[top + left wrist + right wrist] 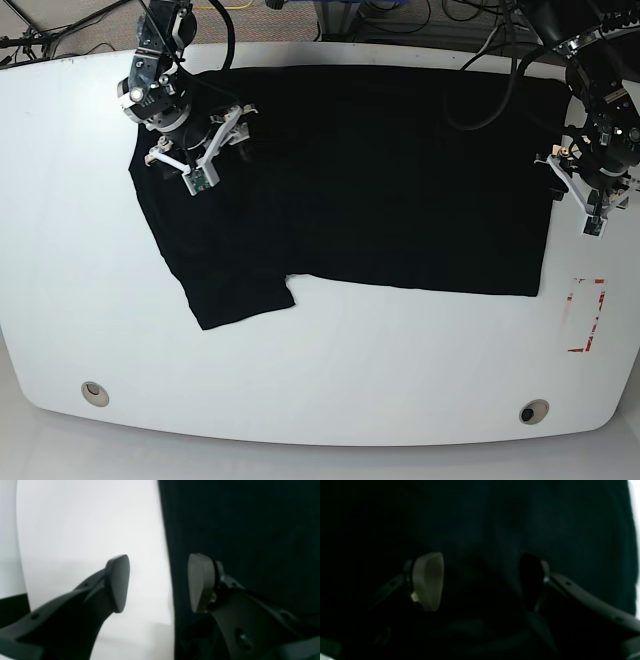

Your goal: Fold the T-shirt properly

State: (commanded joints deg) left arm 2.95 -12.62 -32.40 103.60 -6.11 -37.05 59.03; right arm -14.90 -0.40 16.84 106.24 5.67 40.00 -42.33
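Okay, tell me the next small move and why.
I'd probably lower the left gripper and close it on the edge of the black T-shirt. Its jaws stand open on either side of that edge, one over the white table, the other over the cloth, so a small descent should set up a pinch for a fold.
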